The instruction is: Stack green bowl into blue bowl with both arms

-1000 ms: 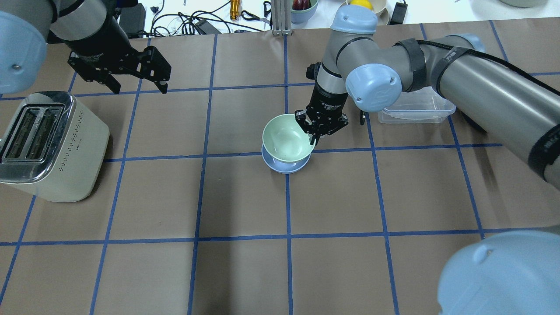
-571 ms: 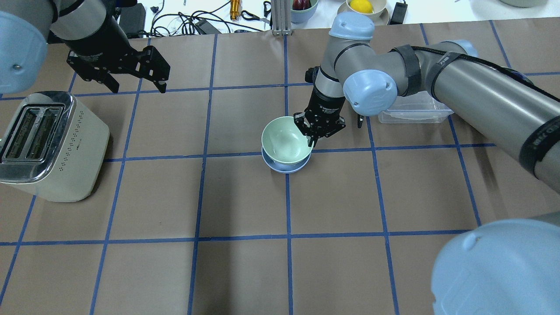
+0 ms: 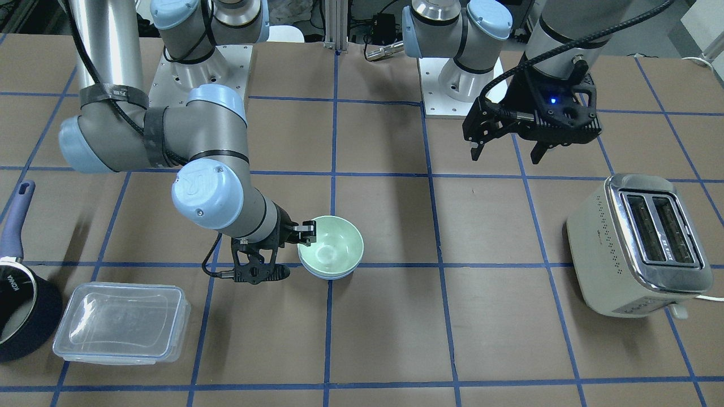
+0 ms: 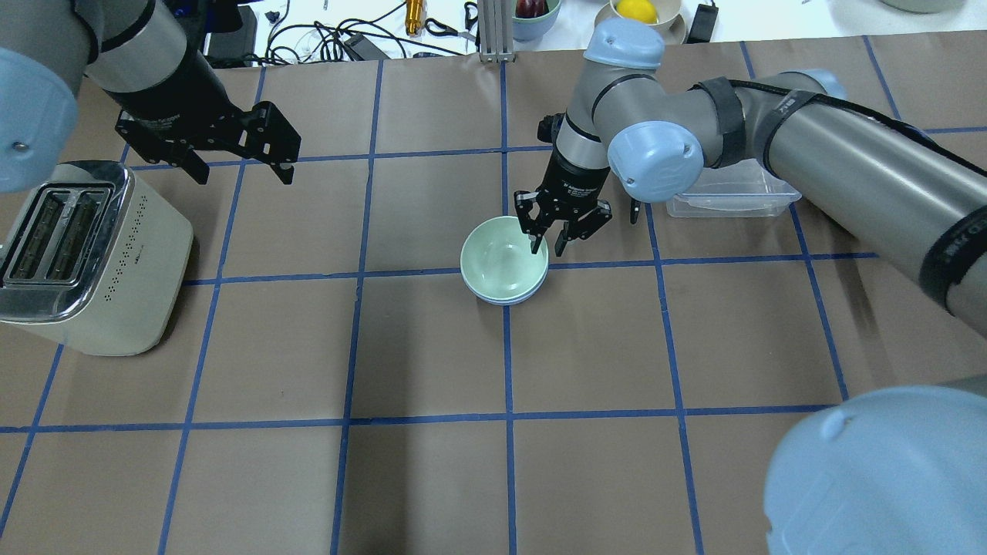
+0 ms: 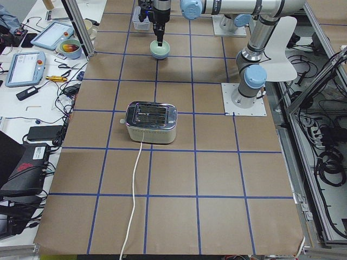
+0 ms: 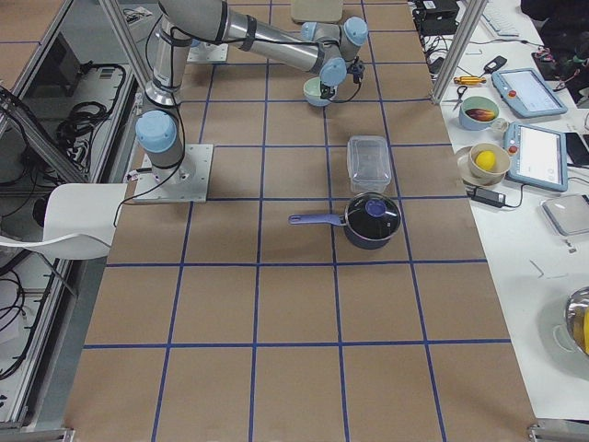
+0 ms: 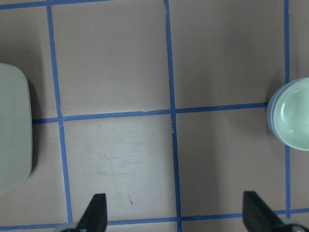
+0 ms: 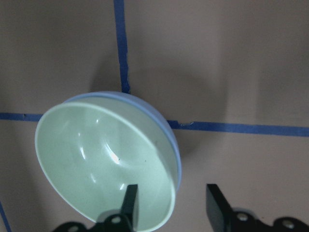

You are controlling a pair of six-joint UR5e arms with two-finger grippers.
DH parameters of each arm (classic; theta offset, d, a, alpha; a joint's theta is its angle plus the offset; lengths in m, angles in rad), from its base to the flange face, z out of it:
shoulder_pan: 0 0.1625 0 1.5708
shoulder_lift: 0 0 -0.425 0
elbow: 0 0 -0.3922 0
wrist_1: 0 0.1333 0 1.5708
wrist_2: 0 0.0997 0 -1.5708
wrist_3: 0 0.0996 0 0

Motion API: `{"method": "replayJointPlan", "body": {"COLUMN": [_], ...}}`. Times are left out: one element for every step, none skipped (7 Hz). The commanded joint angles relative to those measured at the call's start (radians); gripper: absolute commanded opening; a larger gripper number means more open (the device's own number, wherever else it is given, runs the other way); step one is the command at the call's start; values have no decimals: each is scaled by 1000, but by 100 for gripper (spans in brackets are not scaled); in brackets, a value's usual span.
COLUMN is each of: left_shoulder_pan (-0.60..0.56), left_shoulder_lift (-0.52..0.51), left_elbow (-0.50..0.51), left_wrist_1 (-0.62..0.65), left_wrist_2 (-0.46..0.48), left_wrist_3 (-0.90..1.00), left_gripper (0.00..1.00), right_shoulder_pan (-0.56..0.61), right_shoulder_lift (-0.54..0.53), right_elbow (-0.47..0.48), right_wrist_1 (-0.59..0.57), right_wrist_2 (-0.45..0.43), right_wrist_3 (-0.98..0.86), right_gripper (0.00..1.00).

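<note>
The green bowl (image 4: 500, 262) sits nested upright inside the blue bowl (image 4: 505, 299), of which only a thin rim shows beneath it. Both also show in the front view, green bowl (image 3: 331, 249) over blue bowl (image 3: 328, 276), and in the right wrist view, green bowl (image 8: 96, 159) and blue bowl (image 8: 176, 145). My right gripper (image 4: 546, 248) is open and straddles the green bowl's near-right rim, one finger (image 8: 130, 203) inside and one outside, not clamping it. My left gripper (image 4: 239, 163) is open and empty, hovering far left, above and beyond the toaster.
A cream toaster (image 4: 85, 254) stands at the left. A clear lidded container (image 4: 732, 193) lies just right of my right arm's wrist. A dark navy saucepan (image 3: 17, 299) sits beside the container. Cables and bowls lie beyond the table's far edge.
My right gripper has opened and let go of the green bowl's rim. The green bowl, held tilted above the blue bowl before, has settled level into it. The left arm barely moved.
</note>
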Motion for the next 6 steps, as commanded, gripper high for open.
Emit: {"method": "replayJointPlan", "body": {"left_shoulder_pan": [3,4,3,1,1,0], "left_shoulder_lift": [-3,5,1,13,19,19], "left_elbow": [5,2,8,1,-6,-4], "left_wrist_1": [6,-9,-3,-6,-6,-8], "left_wrist_2": [2,8,17,25,25,25], "left_wrist_3": [0,2,2,3,3,8], "left_gripper": [100,100,100,100,100,100], "right_shoulder_pan": [-95,-173,-205,-207,-203,-201], "right_shoulder_lift": [-115,-197,-265,-314,-380,-432], "right_elbow": [0,1,6,1,-5,-3], "right_wrist_1": [79,171,196,272,305,348], "right_wrist_2": [-34,-81,-157,-210,-225,-250], "right_wrist_3": [-10,-20,-22,-20,-19,-17], "right_gripper": [100,100,100,100,100,100]}}
